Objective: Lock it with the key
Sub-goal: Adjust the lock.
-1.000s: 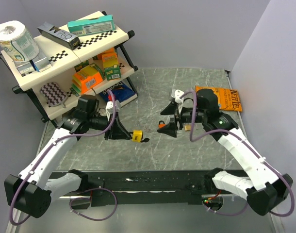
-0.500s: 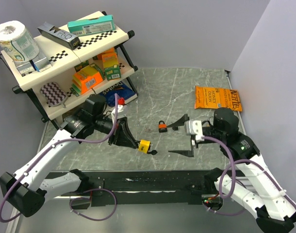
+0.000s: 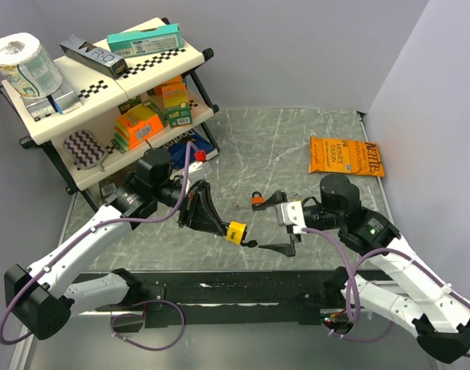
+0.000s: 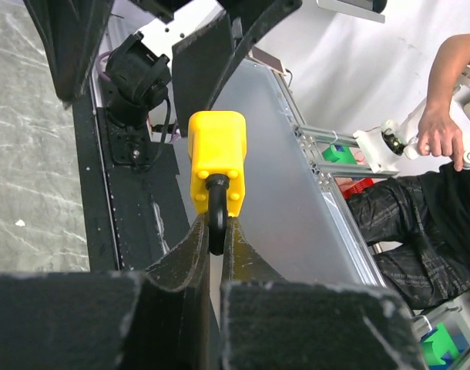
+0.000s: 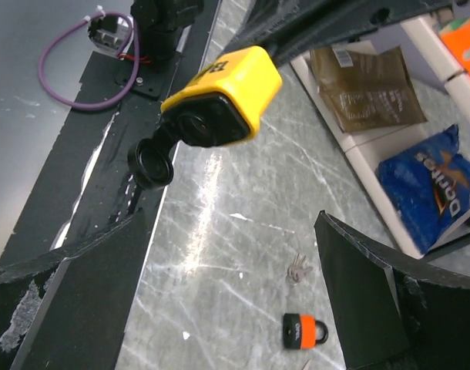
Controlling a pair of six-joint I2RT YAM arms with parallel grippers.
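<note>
A yellow padlock (image 3: 236, 231) hangs in the air by its black shackle (image 4: 217, 220), with my left gripper (image 4: 216, 240) shut on that shackle. A round black keyhole cap hangs open from the padlock's underside (image 5: 223, 96). My right gripper (image 3: 270, 223) is open just right of the cap (image 3: 250, 243), its fingers (image 5: 366, 293) spread wide with nothing between them. In the top view the left gripper (image 3: 222, 227) sits over the near middle of the table.
A small orange padlock (image 3: 257, 201) lies on the marble table (image 3: 297, 146) under the right gripper, with a bunch of small keys (image 5: 298, 270) beside it. A stocked shelf rack (image 3: 104, 92) stands at the back left; an orange snack bag (image 3: 345, 156) lies back right.
My left arm has carried the yellow padlock right and nearer. My right gripper left the orange padlock on the table, drew back, then swung left toward the cap, staying open.
</note>
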